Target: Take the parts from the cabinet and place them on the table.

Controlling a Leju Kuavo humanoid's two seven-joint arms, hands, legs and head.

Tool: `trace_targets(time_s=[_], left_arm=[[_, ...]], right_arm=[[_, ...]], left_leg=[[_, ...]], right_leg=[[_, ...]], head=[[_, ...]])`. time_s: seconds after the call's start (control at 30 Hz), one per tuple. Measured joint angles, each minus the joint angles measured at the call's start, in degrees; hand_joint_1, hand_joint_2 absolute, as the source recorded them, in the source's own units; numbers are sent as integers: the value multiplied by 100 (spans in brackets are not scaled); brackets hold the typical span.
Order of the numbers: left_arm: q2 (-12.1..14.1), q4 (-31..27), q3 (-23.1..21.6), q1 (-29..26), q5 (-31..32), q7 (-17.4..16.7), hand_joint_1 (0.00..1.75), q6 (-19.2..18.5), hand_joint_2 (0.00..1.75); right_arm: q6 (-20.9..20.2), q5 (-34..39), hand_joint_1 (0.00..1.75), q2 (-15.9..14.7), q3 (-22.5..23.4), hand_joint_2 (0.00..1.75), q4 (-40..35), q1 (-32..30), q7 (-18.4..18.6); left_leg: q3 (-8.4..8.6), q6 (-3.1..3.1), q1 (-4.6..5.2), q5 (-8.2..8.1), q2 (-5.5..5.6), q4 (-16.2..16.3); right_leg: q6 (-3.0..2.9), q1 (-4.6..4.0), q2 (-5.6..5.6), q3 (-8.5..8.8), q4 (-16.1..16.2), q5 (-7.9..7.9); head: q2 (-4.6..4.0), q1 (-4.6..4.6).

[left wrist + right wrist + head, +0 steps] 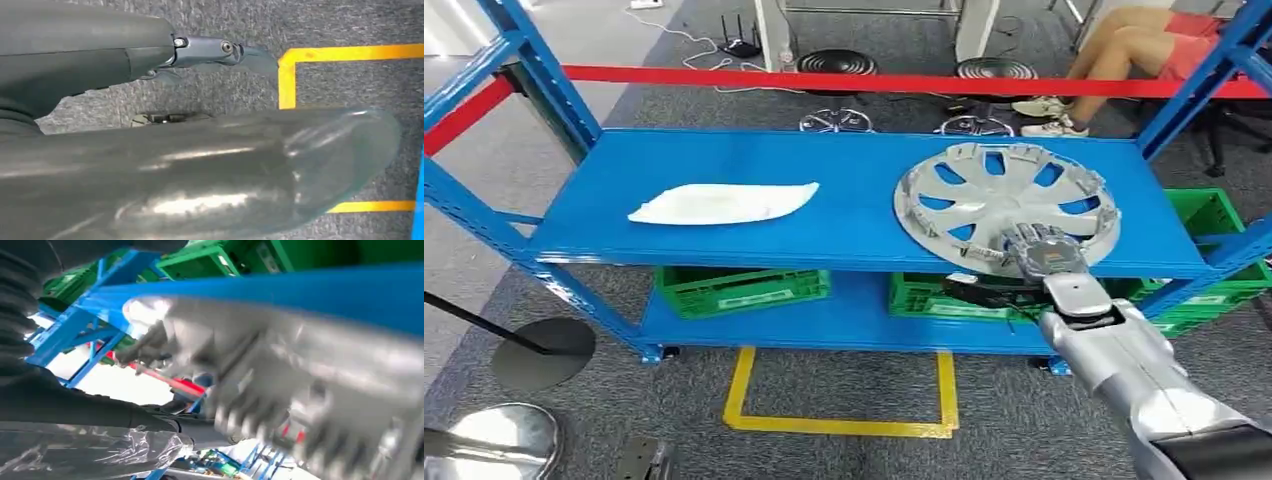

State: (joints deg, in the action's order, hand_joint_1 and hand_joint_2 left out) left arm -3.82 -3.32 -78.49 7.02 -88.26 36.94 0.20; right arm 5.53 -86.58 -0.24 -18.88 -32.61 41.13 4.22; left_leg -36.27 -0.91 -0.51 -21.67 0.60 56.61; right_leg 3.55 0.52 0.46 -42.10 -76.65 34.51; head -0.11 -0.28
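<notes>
Head view: at right of frame, the silver wheel cover (1007,208) is touched at its near rim by the right hand (1042,250) on the blue shelf (724,165); lifting clear is judged next.

A silver wheel cover (1007,205) with spoke-shaped openings is lying on the right part of the blue cabinet shelf (844,225), its near rim reaching the shelf's near edge, where the right robot hand (1044,252) is touching it. In the right wrist view it is appearing blurred, so the grip itself is unclear. A flat white part (722,203), long and tapering to the right, is lying on the shelf's left half, well apart from the wheel cover.
</notes>
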Motion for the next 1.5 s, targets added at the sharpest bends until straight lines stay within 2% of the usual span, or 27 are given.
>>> trace_targets(time_s=[0.03, 0.07, 0.13, 0.17, 0.3, 0.37, 0.4, 0.47, 0.5, 0.53, 0.57, 0.67, 0.7, 0.8, 0.87, 0.9, 0.97, 1.0, 1.03, 1.07, 1.1, 1.17, 1.2, 1.27, 1.37, 1.4, 1.5], left_arm=[[0, 0, 0, -6, 0, 0, 0, 17, 0], [0, 0, -2, -6, 0, 0, 0, 26, 0], [-2, 0, -2, 6, 0, 15, 0, 24, 0], [0, 0, -2, 8, 0, 37, 0, -6, 0], [2, 0, -18, 7, 0, 105, 0, -61, 0], [13, 0, -18, 16, 0, 153, 0, -55, 0], [13, 0, -15, 24, 0, 153, 0, -39, 0], [11, 0, -15, 22, 0, 151, 0, -4, 0], [11, 0, -15, 12, 0, 151, 0, 4, 0], [11, 0, -15, 7, 0, 151, 0, 22, 0], [11, 0, -15, 8, 0, 151, 0, 28, 0], [17, 0, -15, 20, 0, 149, 0, 46, 0], [15, 0, -15, 33, 0, 146, 0, 46, 0], [13, 0, -15, 26, 0, 144, 0, 46, 0], [15, 0, -15, 35, 0, 144, 0, 46, 0], [24, 2, -11, 46, 0, 144, 0, 48, 0], [20, 0, -9, 48, 0, 146, 0, 17, 0], [17, 0, -9, 38, 0, 164, 0, -24, 0], [17, 0, -9, 34, 0, 190, 0, -55, 0], [20, 0, -9, 32, 2, 210, 0, -63, 0], [17, 0, -9, 31, 4, 223, 0, -66, 0], [13, 0, -9, 36, 7, 229, 0, -66, 0], [20, 0, -9, 44, 7, 230, 0, -66, 0], [20, 0, -9, 44, 4, 234, 0, -57, 0], [31, 0, -9, 60, 0, 214, 0, 20, 0], [30, 0, -9, 75, 0, 214, 0, 24, 0], [22, 0, -9, 65, 0, 201, 0, 44, 0]], right_arm=[[21, -11, 0, -6, 0, 175, 19, -50, 30], [66, -22, 0, -11, 0, 175, 24, -61, 35], [103, -50, 0, -15, 4, 175, 39, -56, 52], [105, -68, 0, -17, 9, 175, 52, -55, 61], [155, -94, 0, -17, 70, 175, 63, -53, 72], [166, -103, 0, -17, 112, 175, 61, -37, 72], [164, -114, 0, -17, 133, 175, 61, -33, 70], [153, -142, 0, -20, 160, 175, 63, -37, 72], [153, -151, 0, -20, 168, 175, 63, -43, 72], [153, -162, 0, -20, 181, 175, 63, -47, 72], [153, -166, 0, -20, 192, 175, 63, -46, 72], [153, -197, 0, -20, 227, 175, 63, -45, 74], [153, -203, 0, -20, 240, 175, 63, -46, 76], [157, -232, 0, -24, 249, 175, 61, -69, 94], [175, -262, 0, -46, 278, 175, 50, -83, 100], [179, -295, 0, -46, 276, 175, 44, -84, 103], [186, -319, 0, -61, 267, 175, 46, -116, 118], [206, -321, 0, -63, 264, 175, 46, -132, 124], [207, -323, 0, -68, 264, 175, 46, -152, 127], [212, -323, 0, -77, 262, 175, 46, -167, 125], [225, -323, 0, -76, 258, 175, 44, -168, 124], [229, -323, 0, -79, 247, 175, 41, -176, 124], [234, -323, 0, -79, 245, 175, 44, -171, 124], [260, -323, 0, -79, 243, 175, 37, -177, 124], [260, -326, 0, -79, 243, 175, 2, -137, 118], [251, -326, 0, -79, 243, 175, -9, -121, 116], [249, -326, 0, -79, 243, 175, -9, -127, 116]], left_leg=[[14, 3, -1, -10, 6, 1], [36, 13, -2, -25, 9, 4], [97, 61, -7, -65, 11, 15], [108, 94, -2, -83, 15, 20], [112, 218, 10, -54, 24, -4], [67, 276, 17, -189, -1, 127], [-79, 301, 12, -387, -3, 439], [-535, 330, 0, -812, -8, 1391], [-738, 334, 0, -920, -8, 1798], [-777, 329, 0, -860, -7, 1853], [-691, 319, 0, -690, -8, 1660], [43, 276, -3, -37, -26, 245], [150, 260, 12, -128, -21, 26], [107, 155, 36, -128, -10, 42], [145, 78, -5, -87, -22, -16], [145, 35, -8, -92, -20, -16], [144, 20, 0, -96, -19, -14], [146, 9, 2, -105, -15, -13], [152, 4, 3, -149, -7, -15], [166, 4, 3, -171, 6, -13], [200, 4, -1, -226, 9, -13], [301, 55, -2, -274, 4, -1], [306, 115, 41, -307, 5, 23], [323, 175, 37, -259, 8, 16], [344, 249, 14, -327, -12, 31], [237, 276, 25, -443, -14, 246], [-558, 323, 2, -937, -14, 1614]], right_leg=[[-2, 1, 0, -42, 31, -112], [-9, 2, -1, 54, 328, -349], [-14, 11, -7, 535, 1401, -947], [-16, 13, -11, 681, 1732, -983], [-181, -32, 36, 730, 1757, -983], [-246, 18, 23, 763, 1786, -1007], [-272, 20, 13, 764, 1786, -1005], [-286, 15, -2, 757, 1785, -1002], [-290, 14, -2, 756, 1785, -1000], [-290, 14, -1, 759, 1785, -1000], [-289, 14, 1, 762, 1785, -999], [-246, 18, 6, 790, 1784, -982], [-207, -30, 14, 759, 1753, -964], [-106, -3, 23, 767, 1830, -1005], [-45, 2, 17, 714, 1761, -934], [-24, 4, -3, 590, 1486, -750], [6, 8, -2, 112, 486, -324], [14, 4, -1, -103, 87, -213], [16, 5, -2, -200, -26, -251], [12, 6, -3, -155, 121, -417], [4, 8, -5, 30, 520, -675], [10, 23, -27, 612, 1605, -1127], [-4, 7, -27, 728, 1790, -961], [-119, -4, 3, 755, 1766, -1002], [-215, 20, 12, 816, 1804, -1009], [-249, 26, 5, 841, 1815, -989], [-304, 22, -3, 847, 1815, -955]], head=[[0, 0], [0, 2], [0, 2], [0, 0], [0, -11], [0, -35], [0, -64], [0, -57], [0, -57], [0, -57], [0, -59], [0, -57], [0, -63], [0, -46], [0, -41], [0, -17], [0, -11], [0, -4], [0, -11], [0, -7], [0, -9], [0, -7], [0, -2], [0, -13], [0, -7], [0, -63], [0, -63]])
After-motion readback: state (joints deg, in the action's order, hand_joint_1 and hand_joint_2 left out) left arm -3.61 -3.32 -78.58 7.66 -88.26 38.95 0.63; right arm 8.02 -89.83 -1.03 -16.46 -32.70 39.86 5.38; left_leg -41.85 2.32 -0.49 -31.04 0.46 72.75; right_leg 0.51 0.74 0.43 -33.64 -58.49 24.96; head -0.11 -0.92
